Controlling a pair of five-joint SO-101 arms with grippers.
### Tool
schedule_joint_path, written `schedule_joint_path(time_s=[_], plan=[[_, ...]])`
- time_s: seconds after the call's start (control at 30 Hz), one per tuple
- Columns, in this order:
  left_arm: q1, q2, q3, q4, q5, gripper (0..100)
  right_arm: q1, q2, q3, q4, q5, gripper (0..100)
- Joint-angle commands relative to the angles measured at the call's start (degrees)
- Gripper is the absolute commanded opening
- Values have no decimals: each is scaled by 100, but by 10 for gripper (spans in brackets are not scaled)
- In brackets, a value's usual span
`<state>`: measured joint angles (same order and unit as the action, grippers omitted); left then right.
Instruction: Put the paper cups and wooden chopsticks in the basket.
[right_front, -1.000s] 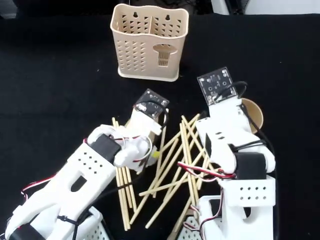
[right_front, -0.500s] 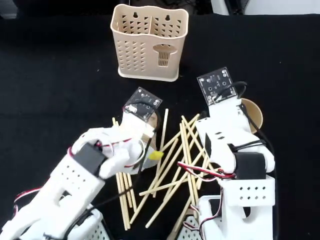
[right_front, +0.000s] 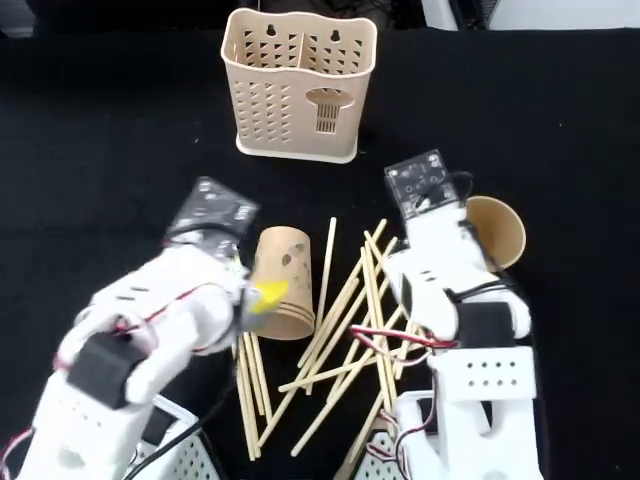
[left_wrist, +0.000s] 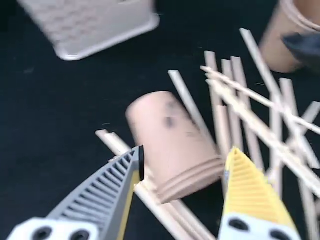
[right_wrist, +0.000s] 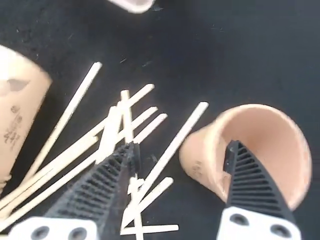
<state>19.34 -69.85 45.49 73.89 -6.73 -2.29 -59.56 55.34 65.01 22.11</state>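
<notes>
The beige basket (right_front: 300, 85) stands upright at the back of the black table. One paper cup (right_front: 283, 283) lies on its side across several wooden chopsticks (right_front: 350, 330). My left gripper (left_wrist: 186, 152) is open, its grey and yellow fingers either side of that cup's (left_wrist: 172, 142) rim end, not closed on it. A second paper cup (right_front: 497, 232) stands upright at the right, mouth showing. My right gripper (right_wrist: 181, 147) is open over it, one black finger in front of that cup's (right_wrist: 250, 150) mouth and the other over chopsticks (right_wrist: 100, 140).
The chopsticks (left_wrist: 250, 100) lie scattered and crossed between the two arms. The black table (right_front: 110, 150) is bare to the left and right of the basket. White perforated pieces (right_front: 195, 458) sit at the front edge by the arm bases.
My left arm has drawn back to the left and up, uncovering the lying cup it stood over. My right arm has lowered slightly.
</notes>
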Motion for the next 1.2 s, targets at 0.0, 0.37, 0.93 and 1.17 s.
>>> schedule_joint_path(time_s=[0.0,0.37,0.93,1.17], plan=[[-1270,-536,-22,105,-519,275,-607,-92,251,-114,440,289],[-4092,-1240,2141,-607,-1002,275,-2593,-101,927,-123,264,293],[-3785,-1266,3916,-1512,-536,275,-3560,-92,1552,-1134,-1046,369],[-3187,-1327,4611,-2101,-167,275,-3552,-101,2466,-2330,-1143,372]])
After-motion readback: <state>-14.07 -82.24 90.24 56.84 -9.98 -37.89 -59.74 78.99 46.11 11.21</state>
